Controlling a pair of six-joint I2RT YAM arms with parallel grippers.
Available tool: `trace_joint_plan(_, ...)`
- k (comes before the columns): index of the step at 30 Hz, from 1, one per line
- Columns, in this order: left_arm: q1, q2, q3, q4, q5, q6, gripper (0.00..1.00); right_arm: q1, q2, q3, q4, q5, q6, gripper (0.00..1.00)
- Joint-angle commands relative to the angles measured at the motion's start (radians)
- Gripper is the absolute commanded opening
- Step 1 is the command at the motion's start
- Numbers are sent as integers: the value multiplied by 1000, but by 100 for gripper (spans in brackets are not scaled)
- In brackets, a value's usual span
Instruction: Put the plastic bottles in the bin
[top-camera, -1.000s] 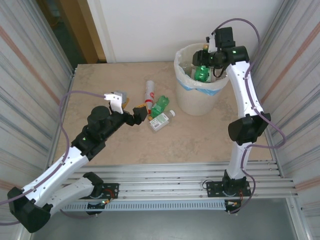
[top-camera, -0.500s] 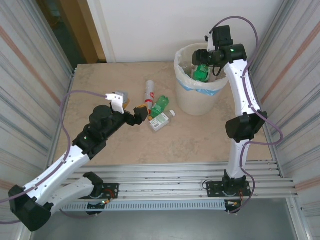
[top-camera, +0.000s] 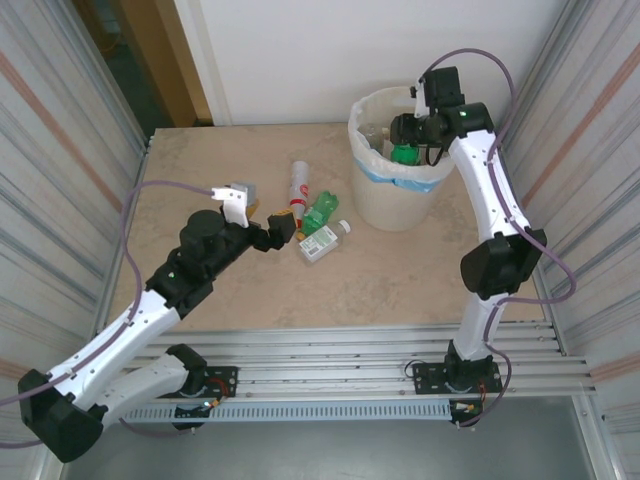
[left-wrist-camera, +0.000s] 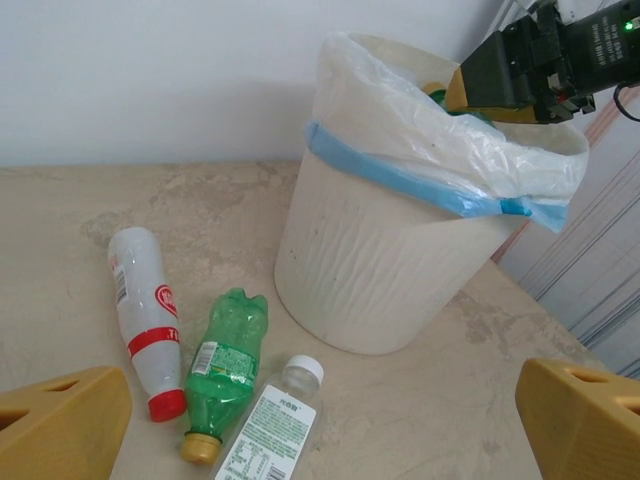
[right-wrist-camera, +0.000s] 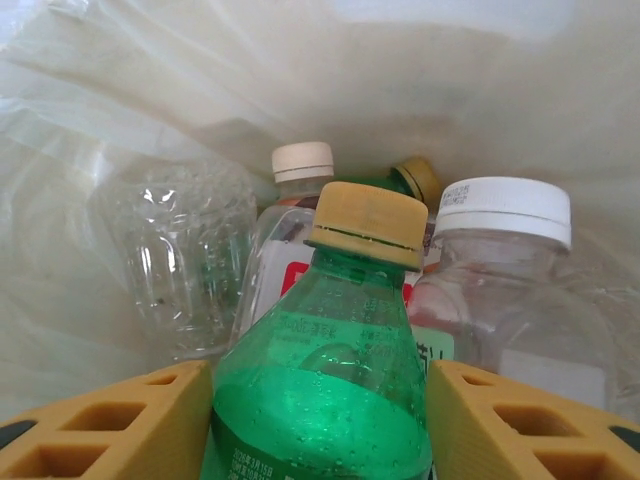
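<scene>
Three plastic bottles lie on the table left of the bin (top-camera: 395, 200): a white one with a red label (top-camera: 298, 183), a crushed green one (top-camera: 320, 213) and a clear white-capped one (top-camera: 322, 243). My left gripper (top-camera: 275, 222) hovers just left of them, open and holding nothing. From the left wrist the same white (left-wrist-camera: 140, 315), green (left-wrist-camera: 225, 365) and clear (left-wrist-camera: 275, 425) bottles lie ahead of the wide-open left gripper (left-wrist-camera: 322, 430). Over the bin's mouth my right gripper (top-camera: 405, 145) is part closed on a green bottle (right-wrist-camera: 330, 370) with a yellow cap, pointing down into the bag.
Inside the bin lie several bottles: a crushed clear one (right-wrist-camera: 185, 255), a white-capped one with a red label (right-wrist-camera: 300, 165) and a clear white-capped one (right-wrist-camera: 510, 280). The cream bin (left-wrist-camera: 380, 260) stands at the back right, near the wall. Corrugated panels flank the table.
The right gripper has shifted slightly to the front and lower over the bin with the green bottle, its fingers drawn closer on it. The left arm has barely moved.
</scene>
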Motion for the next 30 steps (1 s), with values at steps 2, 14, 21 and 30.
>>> trace_joint_plan(2,14,16,25,-25,-35,-26,99,-12,-58,-90,34,6,27,52)
trace_joint_plan(14,59,164,140,-141,-51,-45,99,-21,-27,81,2,-50,0,73)
trace_joint_plan(21,133,337,261,-234,-32,-67,99,-15,-73,140,-16,-38,-5,89)
trace_joint_plan(30,182,648,490,-332,-8,-55,89,8,-316,-164,119,41,53,98)
